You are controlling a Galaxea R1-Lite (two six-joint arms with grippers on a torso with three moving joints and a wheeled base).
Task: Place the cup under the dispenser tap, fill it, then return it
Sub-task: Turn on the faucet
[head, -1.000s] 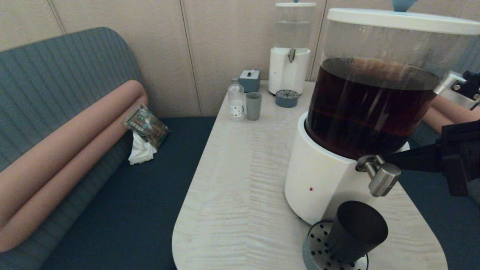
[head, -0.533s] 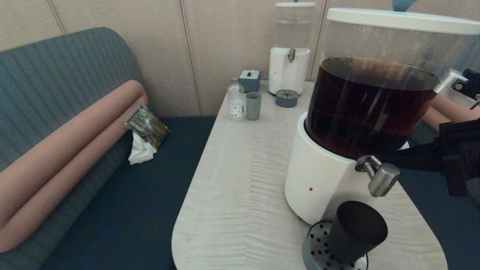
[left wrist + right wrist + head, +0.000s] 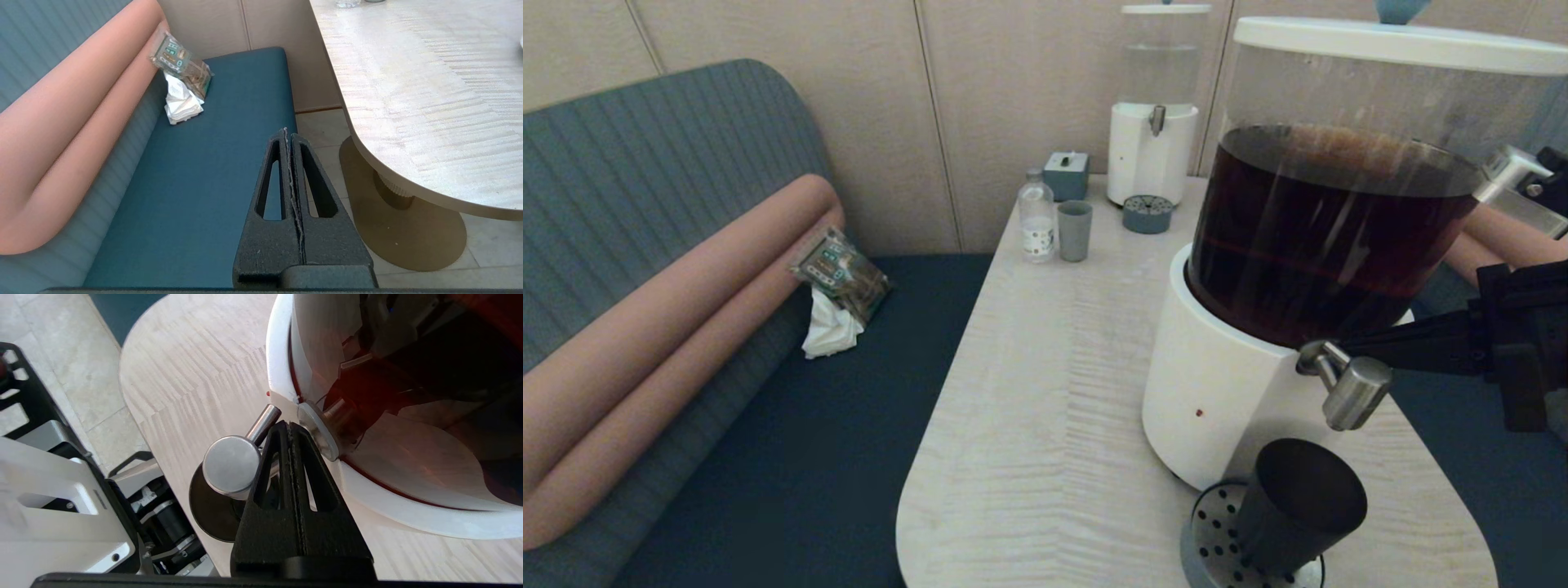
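Observation:
The matte black cup stands on a grey perforated drip tray below the steel dispenser tap. The tap juts from the big dispenser's white base, which carries dark brown liquid. My right gripper comes in from the right, shut, with its tips against the tap's neck. In the right wrist view this gripper lies between the round knob and the dispenser's wall flange. The cup shows dark beneath the knob. My left gripper hangs shut and holds nothing, over the blue bench beside the table.
At the far end of the pale wooden table stand a smaller clear-liquid dispenser, its drip tray, a grey-green tumbler, a clear bottle and a grey box. A snack packet on tissue lies on the bench.
My right gripper's tips have crept slightly left along the tap's neck and its wrist has risen a little. The cup and the left arm have not moved.

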